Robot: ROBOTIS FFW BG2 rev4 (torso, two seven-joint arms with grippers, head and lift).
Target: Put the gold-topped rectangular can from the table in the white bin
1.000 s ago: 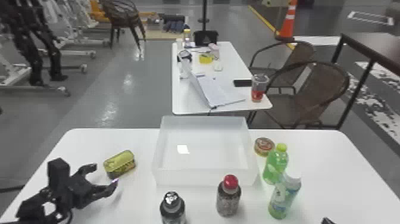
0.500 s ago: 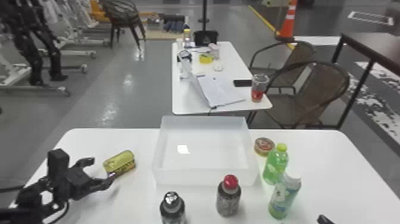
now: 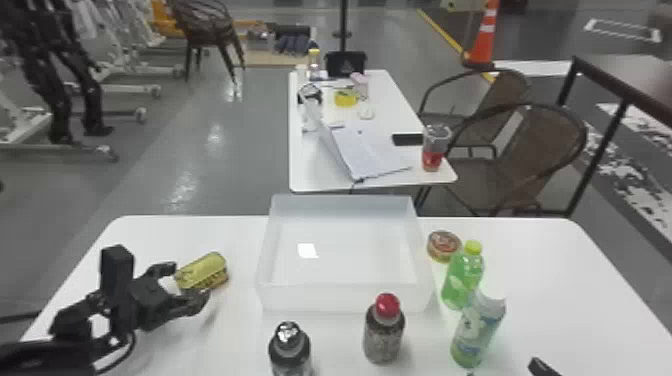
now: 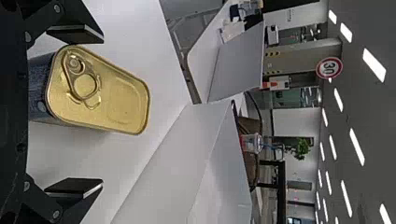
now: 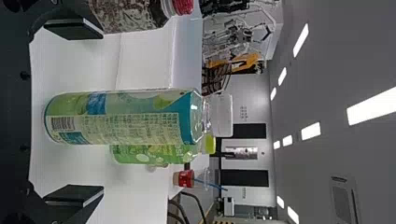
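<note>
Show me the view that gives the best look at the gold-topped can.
Left wrist view: the can appears largest, its lid and pull ring plain. The head view shows it smaller, beside the left pincer.

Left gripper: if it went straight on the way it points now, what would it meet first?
Most likely the gold-topped rectangular can, which lines up between the open fingers of the left gripper; how far in it sits is unclear.

Tabletop (image 3: 244,250) between gold-topped can (image 3: 204,271) and white bin (image 3: 345,298) seems open, save the bin's wall (image 3: 267,245).
</note>
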